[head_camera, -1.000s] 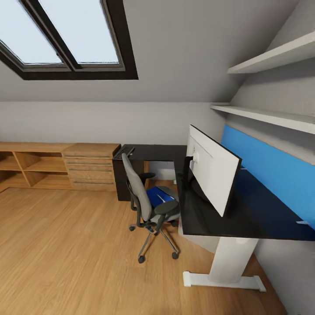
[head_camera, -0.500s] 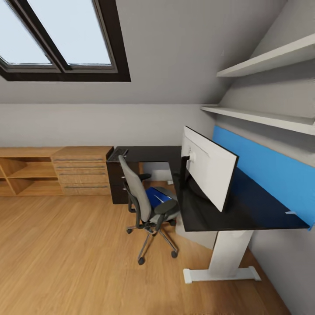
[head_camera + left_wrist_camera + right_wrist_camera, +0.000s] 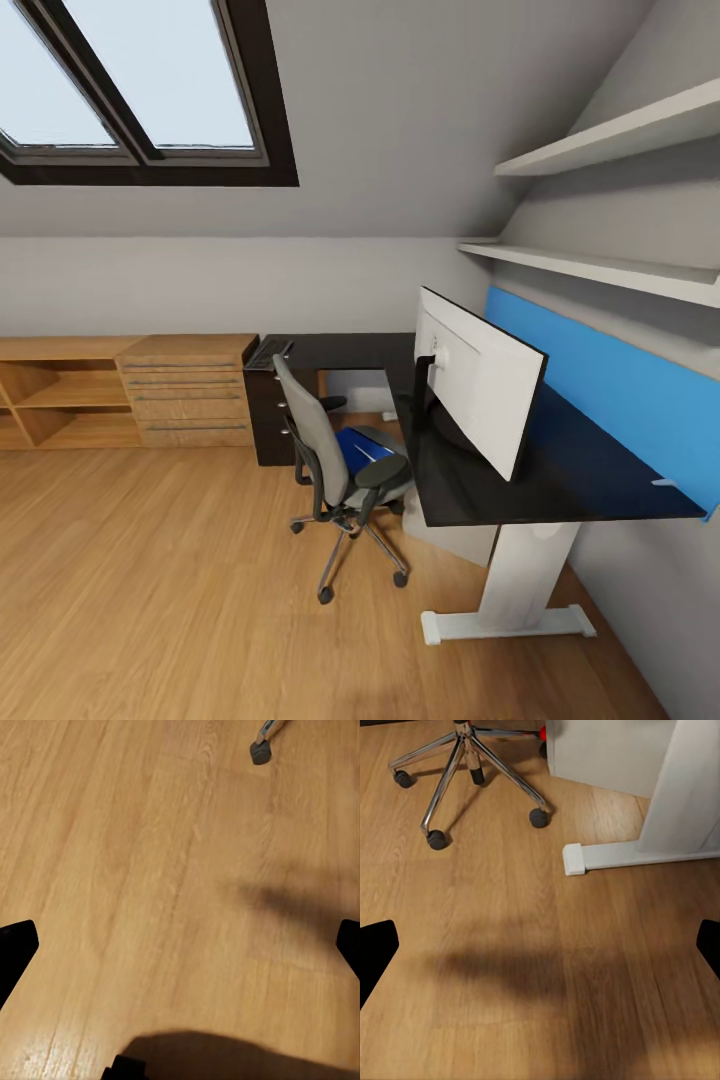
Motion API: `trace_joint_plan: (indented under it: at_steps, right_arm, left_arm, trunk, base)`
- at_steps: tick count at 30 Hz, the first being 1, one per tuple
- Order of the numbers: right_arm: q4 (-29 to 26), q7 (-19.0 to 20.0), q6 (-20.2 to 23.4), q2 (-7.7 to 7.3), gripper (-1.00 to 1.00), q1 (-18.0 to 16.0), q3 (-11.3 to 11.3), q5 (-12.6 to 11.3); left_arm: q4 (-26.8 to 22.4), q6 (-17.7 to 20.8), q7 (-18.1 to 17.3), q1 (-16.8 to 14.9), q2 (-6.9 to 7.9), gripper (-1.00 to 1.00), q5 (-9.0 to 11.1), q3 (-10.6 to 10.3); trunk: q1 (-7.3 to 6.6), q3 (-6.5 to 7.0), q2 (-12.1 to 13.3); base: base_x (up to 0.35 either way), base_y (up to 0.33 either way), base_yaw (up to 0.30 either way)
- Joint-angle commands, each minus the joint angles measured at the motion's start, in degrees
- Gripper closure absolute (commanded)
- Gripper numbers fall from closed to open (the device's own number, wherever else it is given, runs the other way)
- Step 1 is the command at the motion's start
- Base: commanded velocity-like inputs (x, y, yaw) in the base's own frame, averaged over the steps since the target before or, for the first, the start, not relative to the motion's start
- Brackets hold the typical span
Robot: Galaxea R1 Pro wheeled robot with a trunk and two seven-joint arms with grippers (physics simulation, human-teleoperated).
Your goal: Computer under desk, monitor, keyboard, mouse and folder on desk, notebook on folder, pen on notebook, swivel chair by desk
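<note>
The black-topped desk [image 3: 470, 490] runs along the right wall on a white leg [image 3: 525, 580]. The monitor [image 3: 480, 385] stands on it with its white back toward me. The keyboard [image 3: 268, 352] lies on the desk's far left end. The swivel chair [image 3: 320, 450] sits in the desk's inner corner, with the blue folder [image 3: 358, 446] on its seat. A pale box, seemingly the computer [image 3: 607, 750], stands under the desk. My left gripper [image 3: 180, 949] and right gripper [image 3: 540, 949] hang open over bare floor. Mouse, notebook and pen are hidden or too small to tell.
A light wood cabinet [image 3: 190, 390] with open shelves lines the back wall. A blue panel [image 3: 610, 390] backs the desk, with two wall shelves [image 3: 600, 265] above. The chair's star base [image 3: 472, 772] and the desk's white foot [image 3: 615, 855] lie ahead of my right gripper. One caster [image 3: 260, 751] lies ahead of my left gripper.
The camera shifted a second ago, so the whole room slid slightly left in view. Since half a second ago the view has stayed still. Nothing in the room moved.
</note>
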Motion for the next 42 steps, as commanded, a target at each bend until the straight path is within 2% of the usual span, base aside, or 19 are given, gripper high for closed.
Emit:
trace_joint_plan:
  at_steps: [1,5,8,11,17,34,38,42]
  right_arm:
    - [0.0,0.0,-0.1,0.04,-1.00,0.0,-0.1,-0.1]
    - [0.0,-0.1,0.1,0.11,-1.00,0.0,-0.1,-0.1]
    - [-0.1,-1.9,0.1,0.05,-1.00,0.0,-0.2,-0.2]
    - [-0.1,-5.2,0.1,0.07,-1.00,0.0,-0.2,-0.2]
    - [-0.1,-8.1,0.0,0.20,-1.00,0.0,-0.2,-0.2]
    - [0.0,-8.8,0.0,0.30,-1.00,-0.1,-0.2,-0.1]
    - [0.3,-8.8,1.2,0.49,-1.00,-1.9,-0.2,-0.1]
    - [0.3,-8.9,4.7,0.74,-1.00,-4.3,-0.2,-0.1]
  left_arm:
    - [0.0,-0.1,-0.1,0.0,-0.06,-1.00,-0.1,0.1]
    - [0.0,-0.1,-0.2,0.0,-0.06,-1.00,-0.3,0.0]
    - [0.0,-0.1,-0.2,0.0,-0.08,-1.00,-0.2,-0.1]
    - [0.0,-0.1,-0.1,0.0,-0.04,-1.00,-0.1,0.0]
    - [0.1,0.1,0.0,0.0,-0.05,-1.00,0.0,0.1]
    - [1.5,0.2,0.2,0.0,-0.58,-1.00,0.0,-0.1]
    - [0.6,0.6,0.2,-0.1,-0.79,-1.00,0.0,-0.1]
    - [-2.7,3.5,0.4,-0.3,-1.24,-1.00,0.0,-0.1]
  trunk:
    - [0.00,-0.06,0.0]
    - [0.00,-0.06,0.0]
    - [0.00,-0.06,0.0]
    - [0.66,-0.60,-1.2]
    - [1.98,-1.68,-3.6]
    - [5.71,-4.73,-10.5]
    - [6.59,-5.45,-12.1]
    - [7.47,-6.16,-13.7]
  base:
    - [0.000,0.000,0.000]
    - [0.000,0.000,0.000]
    - [0.000,0.000,0.000]
    - [0.000,0.000,0.000]
    - [0.000,0.000,0.000]
    - [0.000,0.000,0.000]
    - [0.000,0.000,0.000]
    - [0.000,0.000,0.000]
